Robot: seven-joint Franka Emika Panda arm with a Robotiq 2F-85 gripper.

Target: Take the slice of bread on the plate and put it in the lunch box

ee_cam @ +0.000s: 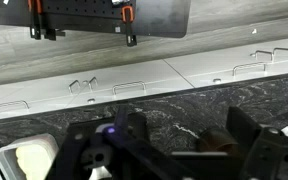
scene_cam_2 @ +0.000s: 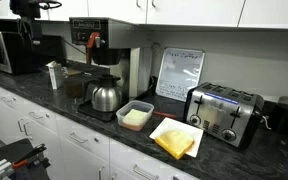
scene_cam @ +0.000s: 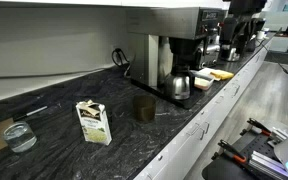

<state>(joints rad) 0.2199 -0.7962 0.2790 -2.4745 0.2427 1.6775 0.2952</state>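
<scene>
The slice of bread (scene_cam_2: 135, 118) is a small pale yellow-tan piece lying inside the clear lunch box (scene_cam_2: 147, 108), next to the steel coffee pot (scene_cam_2: 106, 97). In the wrist view the bread (ee_cam: 29, 160) and the lunch box (ee_cam: 4, 152) sit at the bottom left corner. The white plate (scene_cam_2: 162, 126) right of the box carries a yellow sheet (scene_cam_2: 179, 143). My gripper (ee_cam: 191, 127) is open and empty, high over the dark counter with stone and a dark cup showing between its fingers. In the exterior views only the arm (scene_cam_2: 28, 15) shows, raised and away from the box.
A toaster (scene_cam_2: 222, 113) stands behind the plate and a coffee machine (scene_cam_2: 109, 60) behind the pot. Further along the counter are a dark cup (scene_cam: 144, 107), a small carton (scene_cam: 92, 122) and a glass container (scene_cam: 19, 135). White drawers (ee_cam: 114, 80) run along the counter's front edge.
</scene>
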